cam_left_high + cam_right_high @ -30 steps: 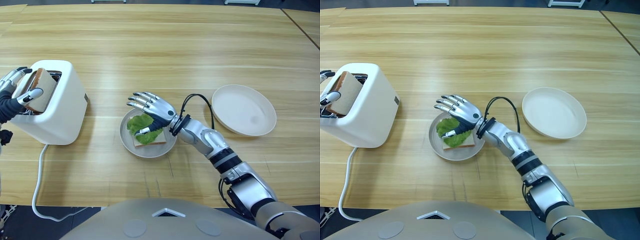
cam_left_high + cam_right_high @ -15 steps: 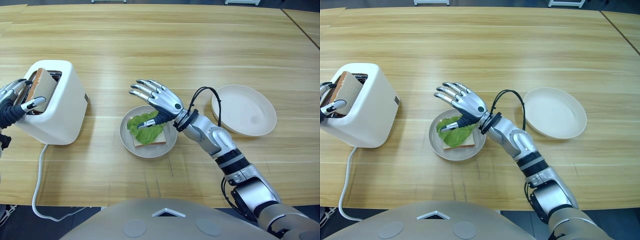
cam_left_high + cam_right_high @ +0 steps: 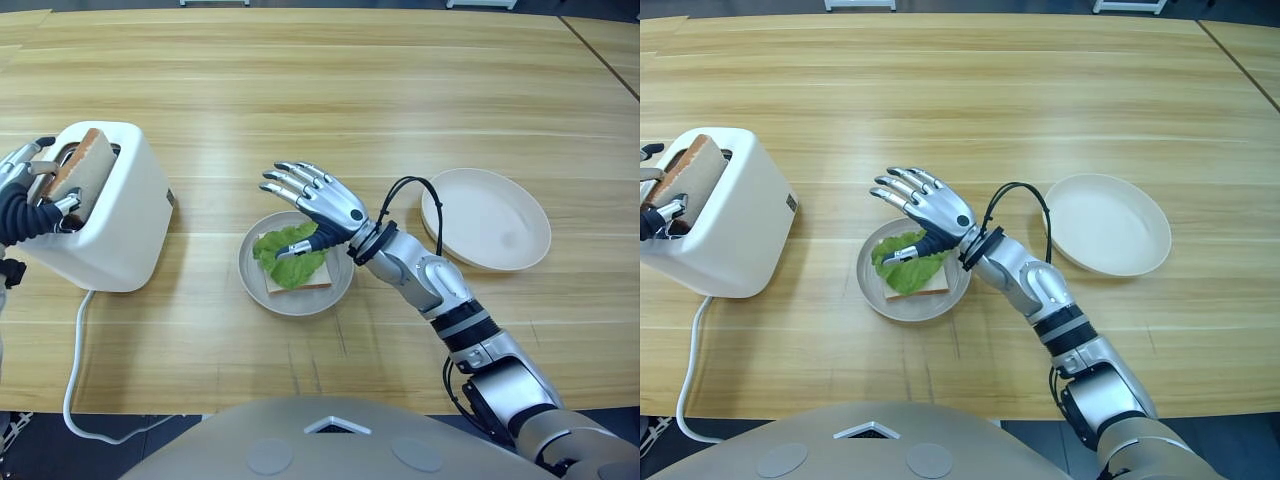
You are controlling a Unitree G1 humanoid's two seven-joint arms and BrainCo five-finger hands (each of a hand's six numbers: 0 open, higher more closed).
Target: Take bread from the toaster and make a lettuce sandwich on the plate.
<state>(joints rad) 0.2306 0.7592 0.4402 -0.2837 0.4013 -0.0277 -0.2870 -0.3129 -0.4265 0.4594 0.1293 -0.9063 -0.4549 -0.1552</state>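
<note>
On the plate (image 3: 300, 304), lettuce (image 3: 290, 255) covers one bread slice (image 3: 316, 281); the right hand (image 3: 325, 203) has lifted clear of it, fingers spread and empty. Farther left, the left hand (image 3: 20, 195) grips the second slice (image 3: 78, 170), now tilted in the toaster (image 3: 125, 220). Capping the sandwich likely comes next.

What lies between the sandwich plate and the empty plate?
The right forearm and its looped black cable cross the gap between sandwich plate and empty plate. The rest is bare table, seen in both eye views.
</note>
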